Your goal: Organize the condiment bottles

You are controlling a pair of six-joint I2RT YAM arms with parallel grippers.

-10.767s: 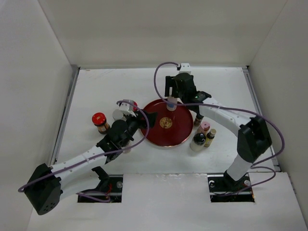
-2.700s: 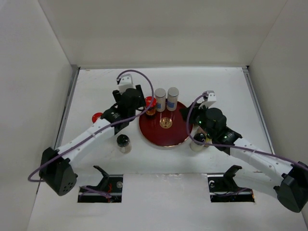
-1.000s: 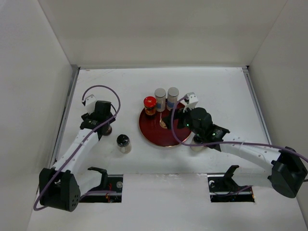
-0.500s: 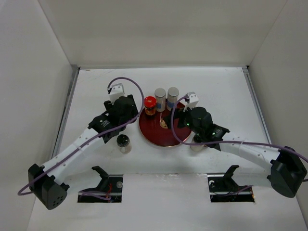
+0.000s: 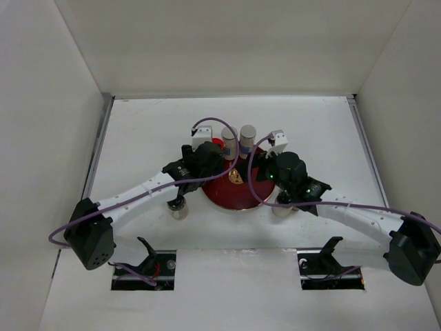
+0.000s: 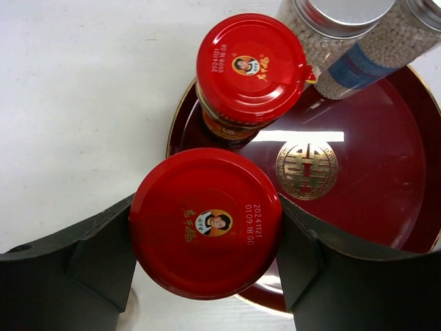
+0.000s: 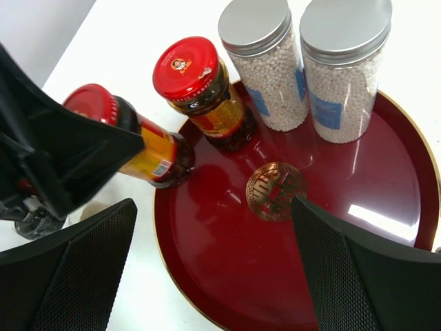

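Right wrist: left claw [image 6: 205, 222] pinches tilted jar [image 7: 141, 148], base toward tray [image 7: 227, 276]; right claw [image 7: 210, 227] spread.

Brightly, evenly lit from above; soft shadows; white glare on the glossy red tray [image 7: 207, 227] toward 4 o'clock; sharp focus.

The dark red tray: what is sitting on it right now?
On the tray stand one red-capped jar and two silver-capped jars of white beads. A second red-capped jar, tilted in the left tool, hangs at its rim; whether its base touches the tray is hidden.
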